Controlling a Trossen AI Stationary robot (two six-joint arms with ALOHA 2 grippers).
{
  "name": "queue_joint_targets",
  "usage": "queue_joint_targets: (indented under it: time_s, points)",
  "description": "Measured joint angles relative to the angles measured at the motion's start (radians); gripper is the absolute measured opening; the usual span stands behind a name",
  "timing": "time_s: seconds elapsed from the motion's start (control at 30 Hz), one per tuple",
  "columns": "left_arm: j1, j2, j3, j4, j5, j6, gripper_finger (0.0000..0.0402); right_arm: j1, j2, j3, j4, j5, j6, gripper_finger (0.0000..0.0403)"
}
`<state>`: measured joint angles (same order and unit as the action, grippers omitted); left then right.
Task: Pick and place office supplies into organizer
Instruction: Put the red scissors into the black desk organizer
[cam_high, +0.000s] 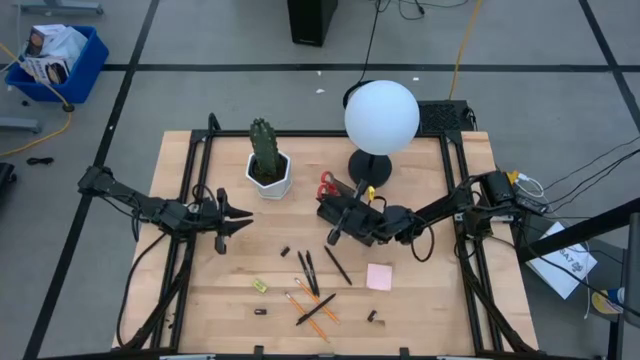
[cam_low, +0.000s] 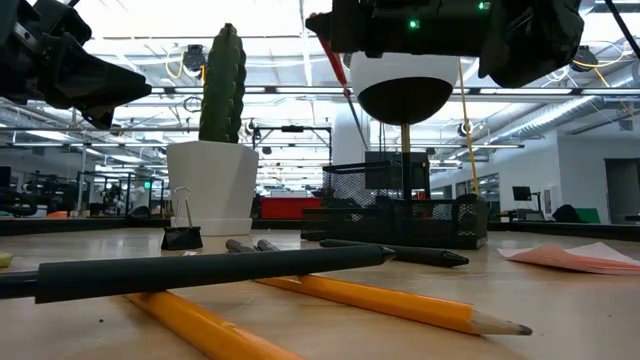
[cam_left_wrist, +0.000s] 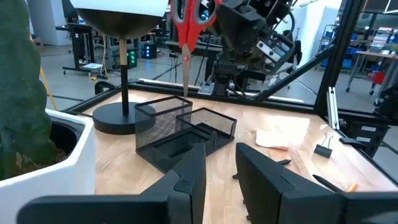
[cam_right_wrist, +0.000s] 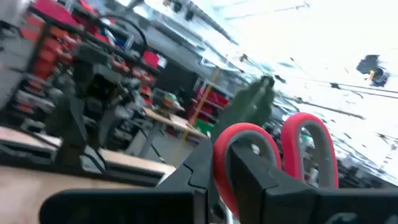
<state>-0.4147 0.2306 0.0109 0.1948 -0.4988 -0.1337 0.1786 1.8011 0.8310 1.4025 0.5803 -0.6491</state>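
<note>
The right gripper (cam_high: 337, 210) has its jaws clamped on the red-handled scissors (cam_left_wrist: 186, 28), held point-down above the black mesh organizer (cam_left_wrist: 180, 127). The left gripper (cam_high: 240, 216), jaws slightly parted and empty, hovers beside the cactus pot (cam_high: 268, 172). Pencils (cam_high: 312, 303), pens (cam_high: 310, 272) and the pink sticky-note pad (cam_high: 379, 277) lie on the tabletop (cam_high: 430, 300).

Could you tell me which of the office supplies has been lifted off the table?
The red-handled scissors: they hang blades-down from the right hand above the black organizer, while the pencils, pens and sticky-note pad lie flat on the wood.
</note>
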Motion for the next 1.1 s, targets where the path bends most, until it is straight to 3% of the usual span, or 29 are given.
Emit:
queue_joint_targets:
  time_s: [0.43,0.63,1.1]
  points:
    - [0.000,0.000,0.000,-0.003,0.000,-0.007,0.0093,-0.104,0.000,-0.052,-0.045,-0.005,0.106,0.0029]
    - [0.000,0.000,0.000,-0.004,0.000,-0.008,0.0093,-0.152,0.000,-0.088,-0.049,-0.050,0.242,0.0035]
    - [0.000,0.000,0.000,-0.004,0.000,-0.009,0.0093,-0.160,0.000,-0.105,-0.122,-0.059,0.350,0.0057]
